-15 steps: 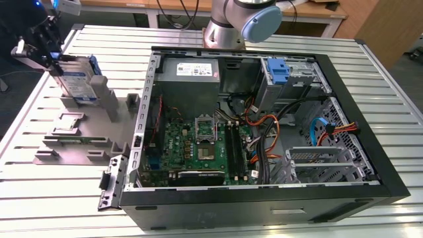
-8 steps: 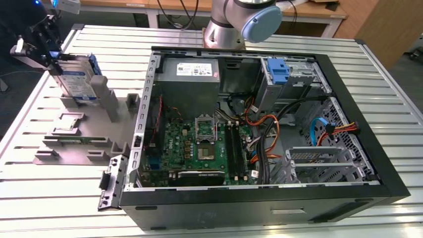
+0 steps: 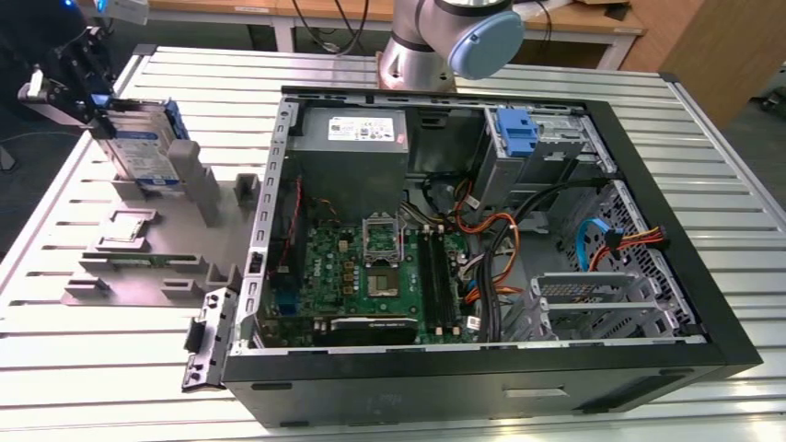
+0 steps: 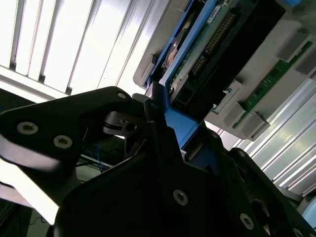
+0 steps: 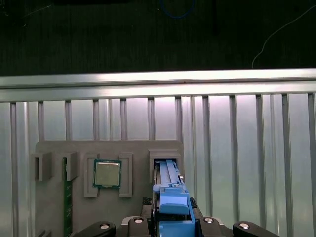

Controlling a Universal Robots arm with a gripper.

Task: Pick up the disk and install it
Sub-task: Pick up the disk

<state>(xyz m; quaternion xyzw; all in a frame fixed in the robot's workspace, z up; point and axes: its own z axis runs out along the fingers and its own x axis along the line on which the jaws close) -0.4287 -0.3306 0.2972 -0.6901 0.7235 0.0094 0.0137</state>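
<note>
The flat silver metal disk (image 3: 145,157) with blue plastic rails stands on edge in a slot of the grey moulded fixture (image 3: 123,281), at the upper left of the exterior view. The black gripper (image 3: 98,115) has its fingers clamped on the disk's blue rail. The open black computer case (image 3: 719,322) sits to the exterior view's right.

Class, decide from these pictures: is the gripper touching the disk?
Touching. In the second wrist view the gripper clamps the disk by its blue edge from both sides, with no gap showing between them.

Slatted metal table (image 3: 110,368), wooden cabinet (image 3: 719,46) behind
</note>
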